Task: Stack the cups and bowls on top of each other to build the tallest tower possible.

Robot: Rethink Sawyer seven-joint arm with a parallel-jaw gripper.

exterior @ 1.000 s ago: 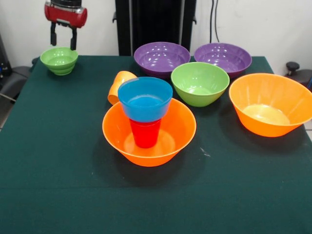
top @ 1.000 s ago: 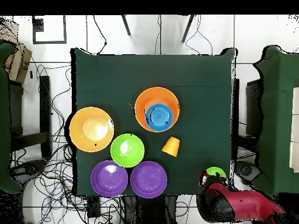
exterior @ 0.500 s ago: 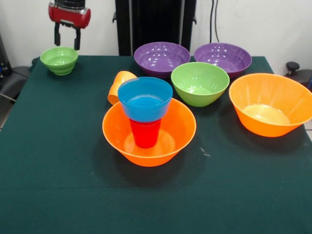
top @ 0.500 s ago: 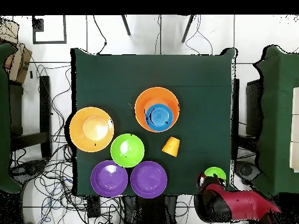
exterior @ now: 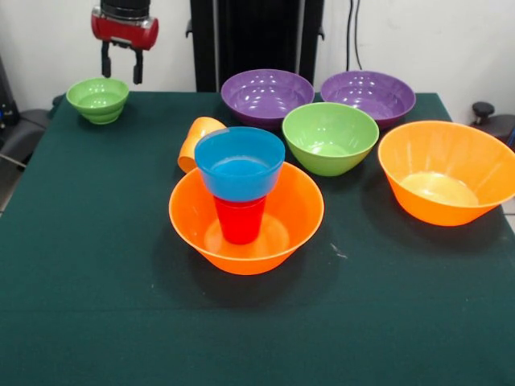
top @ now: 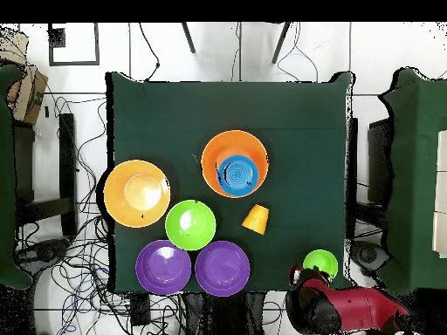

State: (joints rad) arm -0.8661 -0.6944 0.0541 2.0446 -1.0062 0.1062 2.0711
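Hanging above the table's far left corner in the front view, the gripper (exterior: pixel 121 67) is holding nothing, its two dark fingers parted with open air between them. It is sitting up and to the right of the small green bowl (exterior: pixel 97 98), clear of its rim; that bowl is resting upright on the green tablecloth (exterior: pixel 96 305) near the corner. Toward the middle, the tower (exterior: pixel 244 201) is standing: a large orange bowl (exterior: pixel 294 221) is carrying a red cup (exterior: pixel 240 219) in its bottom, and a blue bowl (exterior: pixel 240 162) is sitting on top of that cup. Just behind it, an orange cup (exterior: pixel 193 137) is lying on its side. Two purple bowls (exterior: pixel 266 95) are sitting side by side along the far edge, with a medium green bowl (exterior: pixel 329 137) in front of them. A second large orange bowl (exterior: pixel 447 170) is standing alone at the right edge.
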